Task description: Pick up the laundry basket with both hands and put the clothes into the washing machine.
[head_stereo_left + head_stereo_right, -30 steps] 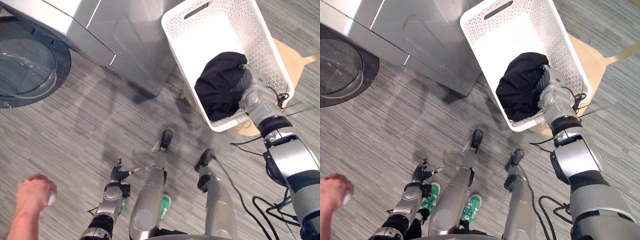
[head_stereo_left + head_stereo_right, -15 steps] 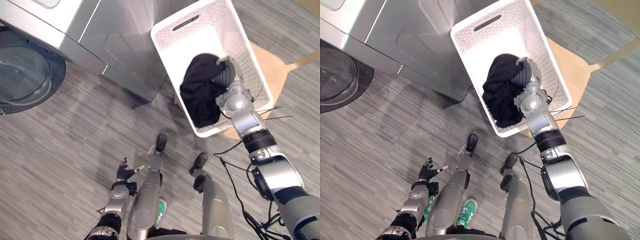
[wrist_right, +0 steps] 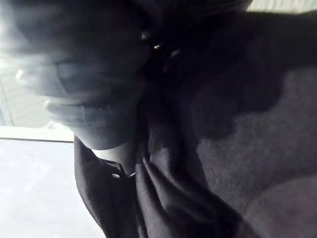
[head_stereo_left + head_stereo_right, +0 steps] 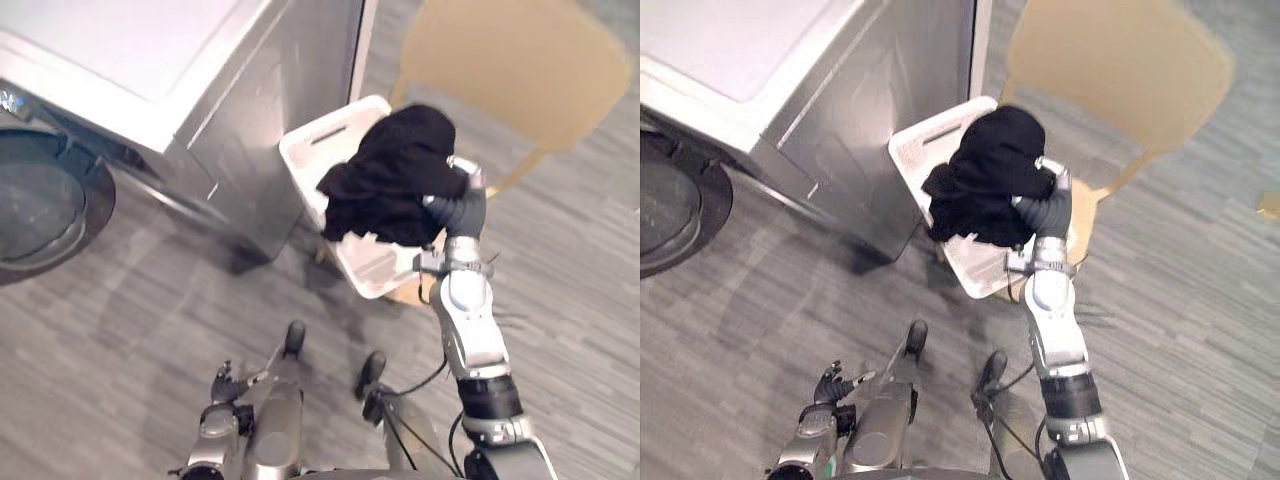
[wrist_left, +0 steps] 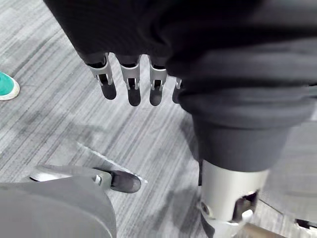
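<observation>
Right robot hand (image 4: 462,212) buried in black clothes (image 4: 390,175) over basket (image 4: 372,272), grip unclear; left robot hand (image 5: 128,79) slack, empty

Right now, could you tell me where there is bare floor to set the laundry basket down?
Bare grey floor lies before the washing machine and right of the wooden chair. Crowded: the laundry basket close beside the machine's side, black clothes bunched in the right robot hand.
</observation>
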